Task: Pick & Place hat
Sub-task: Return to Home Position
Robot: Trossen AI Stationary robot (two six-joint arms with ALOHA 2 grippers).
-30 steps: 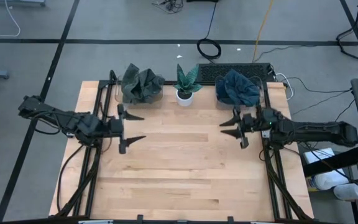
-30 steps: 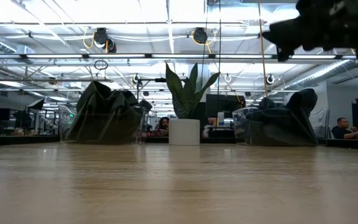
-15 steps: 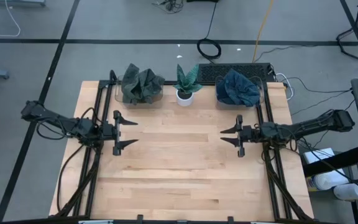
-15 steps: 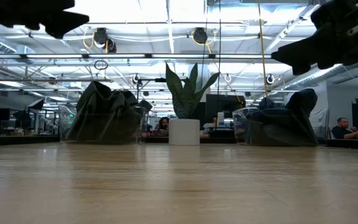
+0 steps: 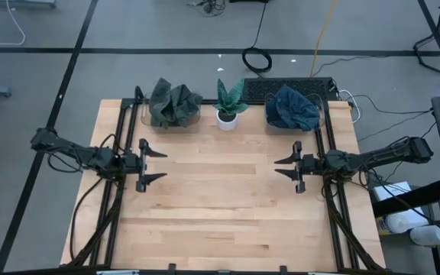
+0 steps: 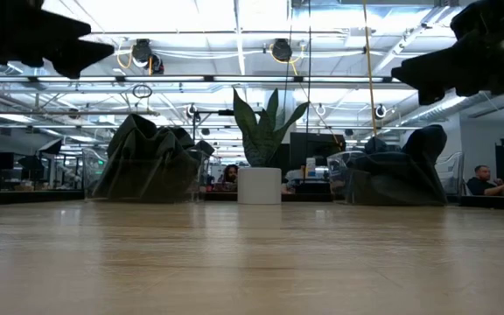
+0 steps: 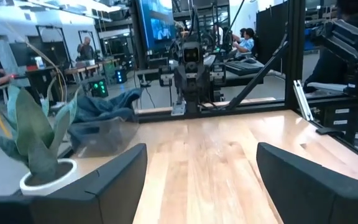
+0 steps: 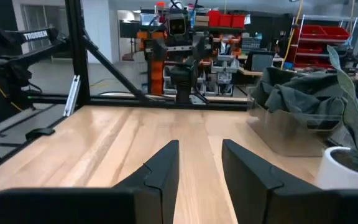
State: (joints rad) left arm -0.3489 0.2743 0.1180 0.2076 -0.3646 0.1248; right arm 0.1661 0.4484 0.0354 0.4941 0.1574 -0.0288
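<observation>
**High view: both claws open with nothing in them, blue caps heaped in the right bin**

Over the pale wooden tabletop (image 5: 228,221), the left claw (image 5: 165,165) hung above the left side and the right claw (image 5: 277,166) above the right side. They pointed at each other across the middle and were well apart. The left claw was spread wide and held nothing; in the left wrist view its fingers (image 7: 104,180) framed a broad stretch of wood. The right claw stood only partly open, also with nothing in it; in the right wrist view its fingers (image 8: 160,171) had a narrow gap between them.

Farther back, along the far edge, three things stood in a row. The left transparent bin (image 5: 145,114) held a crumpled heap of grey-green caps (image 5: 174,105). A potted plant (image 5: 228,103) in a white pot stood between the bins. The right transparent bin (image 5: 321,114) held the blue caps (image 5: 291,108), piled above its rim.

From the low view, both heaps rose on either side of the plant, with the arms as dark shapes in the upper corners. Beyond the tabletop, a person (image 6: 488,182) sat at a desk on the far right.
</observation>
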